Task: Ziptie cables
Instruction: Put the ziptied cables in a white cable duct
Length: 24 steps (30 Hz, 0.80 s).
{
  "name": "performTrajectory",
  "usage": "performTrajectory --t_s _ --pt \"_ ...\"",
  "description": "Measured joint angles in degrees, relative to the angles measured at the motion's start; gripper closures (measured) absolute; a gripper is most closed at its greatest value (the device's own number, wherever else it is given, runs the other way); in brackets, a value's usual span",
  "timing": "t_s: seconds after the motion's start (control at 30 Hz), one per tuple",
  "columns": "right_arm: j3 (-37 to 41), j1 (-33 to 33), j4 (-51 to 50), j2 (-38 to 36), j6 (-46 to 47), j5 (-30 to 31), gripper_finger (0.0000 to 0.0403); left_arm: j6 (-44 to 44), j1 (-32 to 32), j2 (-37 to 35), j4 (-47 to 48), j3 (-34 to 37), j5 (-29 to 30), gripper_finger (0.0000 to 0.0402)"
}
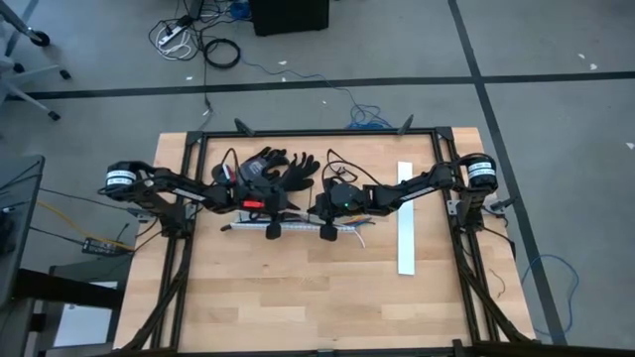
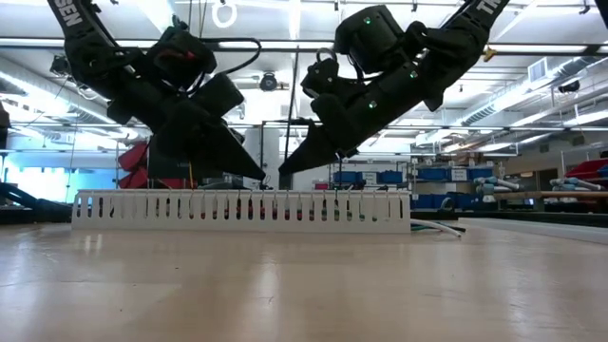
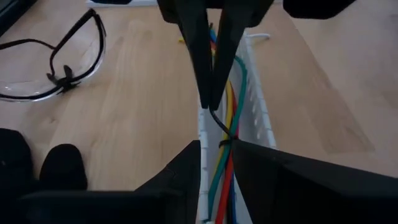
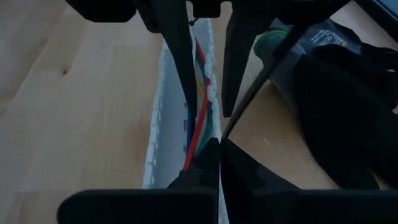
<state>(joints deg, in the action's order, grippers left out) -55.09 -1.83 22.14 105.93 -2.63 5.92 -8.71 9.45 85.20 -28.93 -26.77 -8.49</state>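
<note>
Left wrist view, glossy thin cables (image 3: 225,163) in white slotted channel (image 3: 256,118), left fingers (image 3: 217,144) part open and right fingers (image 4: 219,142) pinched on black tie.

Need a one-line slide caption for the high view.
Both grippers, left and right, meet over cables in a slotted white duct.

Your desk (image 1: 298,288) is pale wood with a butcher-block grain, smooth and faintly sheeny, and the slotted channel (image 2: 237,209) lying across its middle looks like matt white plastic, as does the flat white strip (image 1: 405,218) toward the right edge. The cables (image 3: 225,168) in the channel have smooth, slightly glossy plastic jackets, the black gloves (image 1: 283,166) near the far edge look like matt knitted cloth, and the safety glasses (image 3: 56,59) have clear glossy lenses.
</note>
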Motion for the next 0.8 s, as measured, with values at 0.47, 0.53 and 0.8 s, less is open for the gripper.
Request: performTrajectory --t_s 0.47,0.53,0.8 --pt "-0.02 -0.11 -0.94 -0.09 0.11 -0.03 0.0403 -3.04 0.01 7.72 3.07 -5.92 3.76 0.0259" --pt "-0.02 -0.29 -1.13 -0.09 0.09 -0.03 0.0403 -3.05 -0.01 7.73 3.75 -5.90 3.92 0.0252" --pt "0.00 -1.29 -1.28 -0.09 0.07 -0.08 0.0403 -1.61 -0.08 7.94 3.74 -5.92 3.64 0.0250"
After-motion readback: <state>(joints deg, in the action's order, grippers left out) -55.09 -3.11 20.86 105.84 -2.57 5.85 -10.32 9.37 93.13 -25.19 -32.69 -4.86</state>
